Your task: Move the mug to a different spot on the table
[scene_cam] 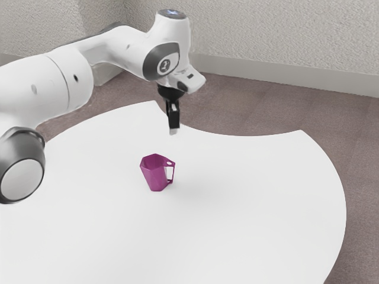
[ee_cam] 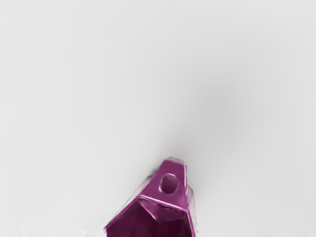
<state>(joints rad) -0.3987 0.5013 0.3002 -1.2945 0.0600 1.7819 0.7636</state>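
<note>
Black claw (scene_cam: 173,130), pale at the tip, hangs from the white arm (scene_cam: 59,77), pointing straight down over the bench (scene_cam: 254,195). It is seen edge-on in the exterior view, so whether it is spread or pressed together cannot be told. Nothing is held in it. It is above the bench surface and clear of everything.

Magenta mug (scene_cam: 157,172) stands upright on the bench, below the claw and nearer the camera, a little toward the exterior view's left. Claw and mug are apart, with no contact. The mug has faceted walls that narrow toward its base. Its handle (scene_cam: 171,171) faces the exterior view's right.

In the wrist view, the mug (ee_cam: 158,212) sits just under the hand, with its open mouth seen from above. The handle (ee_cam: 170,182) shows as a flat tab with a round hole. White bench (ee_cam: 98,98) lies around it, with a soft grey shadow (ee_cam: 222,98) beyond the handle.

The bench has a curved outer edge. Brown carpet floor (scene_cam: 266,106) lies past it, and a pale textured wall (scene_cam: 266,29) stands behind.
</note>
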